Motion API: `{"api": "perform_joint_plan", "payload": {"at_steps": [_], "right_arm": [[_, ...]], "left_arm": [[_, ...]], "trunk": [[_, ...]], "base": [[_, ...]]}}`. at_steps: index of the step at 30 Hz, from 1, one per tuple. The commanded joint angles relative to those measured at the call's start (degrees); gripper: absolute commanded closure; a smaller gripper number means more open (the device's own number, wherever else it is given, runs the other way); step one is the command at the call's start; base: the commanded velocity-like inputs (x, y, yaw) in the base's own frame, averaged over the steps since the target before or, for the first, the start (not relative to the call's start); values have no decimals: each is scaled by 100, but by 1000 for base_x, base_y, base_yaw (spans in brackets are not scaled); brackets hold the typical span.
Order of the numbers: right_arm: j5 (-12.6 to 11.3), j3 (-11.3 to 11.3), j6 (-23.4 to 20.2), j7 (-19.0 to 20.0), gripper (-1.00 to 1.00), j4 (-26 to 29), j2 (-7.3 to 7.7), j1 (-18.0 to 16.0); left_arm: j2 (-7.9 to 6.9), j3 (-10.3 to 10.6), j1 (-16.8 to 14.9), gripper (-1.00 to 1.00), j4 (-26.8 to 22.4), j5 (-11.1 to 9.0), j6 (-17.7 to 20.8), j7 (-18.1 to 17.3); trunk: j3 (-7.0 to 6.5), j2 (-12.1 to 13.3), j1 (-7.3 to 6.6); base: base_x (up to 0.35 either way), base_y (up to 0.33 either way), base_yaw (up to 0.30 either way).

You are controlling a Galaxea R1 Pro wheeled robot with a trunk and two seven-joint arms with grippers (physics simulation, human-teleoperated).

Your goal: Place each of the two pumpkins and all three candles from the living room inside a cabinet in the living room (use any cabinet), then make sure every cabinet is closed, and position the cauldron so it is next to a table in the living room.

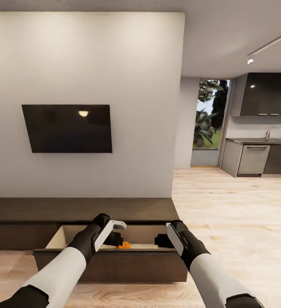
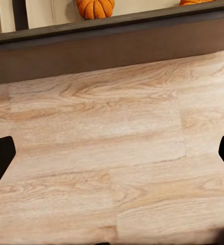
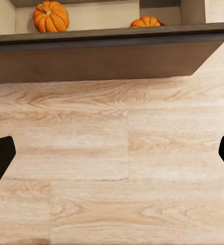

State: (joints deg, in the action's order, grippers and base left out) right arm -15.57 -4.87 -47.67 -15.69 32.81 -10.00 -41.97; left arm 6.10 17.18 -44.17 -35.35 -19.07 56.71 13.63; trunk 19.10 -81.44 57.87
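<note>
The long dark-brown cabinet [image 1: 80,209] stands against the white wall with one drawer [image 1: 110,265] pulled out toward me. Two orange pumpkins lie inside that drawer. The bigger pumpkin [image 3: 50,16] [image 2: 94,7] and the smaller one [image 3: 145,22] sit apart behind the drawer's front panel. In the head view a bit of orange pumpkin [image 1: 124,245] peeks out between my arms. My left gripper [image 1: 116,237] [image 2: 112,158] and right gripper [image 1: 161,240] [image 3: 112,158] hang in front of the drawer, both open with nothing between the fingers.
A black TV [image 1: 67,128] hangs on the wall above the cabinet. Light wood floor [image 1: 234,214] stretches to the right toward a kitchen counter [image 1: 255,158] and a glass door [image 1: 208,122] with plants outside.
</note>
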Motion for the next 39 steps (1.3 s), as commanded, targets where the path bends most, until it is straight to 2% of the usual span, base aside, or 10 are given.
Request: {"api": "perform_joint_plan", "payload": {"at_steps": [1,8,21,26,30,36,39], "right_arm": [[-60,-16,-14,-55,-100,6,0,-4],[-60,-18,-15,-47,-100,6,0,-4],[-57,-23,-14,1,-100,-125,9,12],[-58,-22,125,19,-100,-532,0,37],[-65,-23,558,25,-100,-669,0,74],[-64,-23,1108,109,-100,-705,0,156],[-61,-22,1319,190,-100,-708,0,222]], "left_arm": [[-4,23,-4,-100,-6,-61,16,52],[-4,23,-6,-100,0,-61,16,52],[5,7,40,-100,86,-65,-108,8],[-5,5,87,-100,125,-63,-572,-6],[-4,10,294,-100,438,-69,-1244,-12],[-10,-1,451,-100,585,-95,-1853,-118],[-17,-5,526,-100,599,-102,-2098,-180]], "trunk": [[-11,37,-24],[-137,317,-178],[-370,839,-464],[-460,1039,-574],[-532,1200,-661],[-639,1440,-793],[-639,1440,-793]], "base": [[-217,0,0],[-192,0,0],[-17,0,0],[-18,0,0],[-217,0,0],[-171,0,0],[-117,0,0]]}}
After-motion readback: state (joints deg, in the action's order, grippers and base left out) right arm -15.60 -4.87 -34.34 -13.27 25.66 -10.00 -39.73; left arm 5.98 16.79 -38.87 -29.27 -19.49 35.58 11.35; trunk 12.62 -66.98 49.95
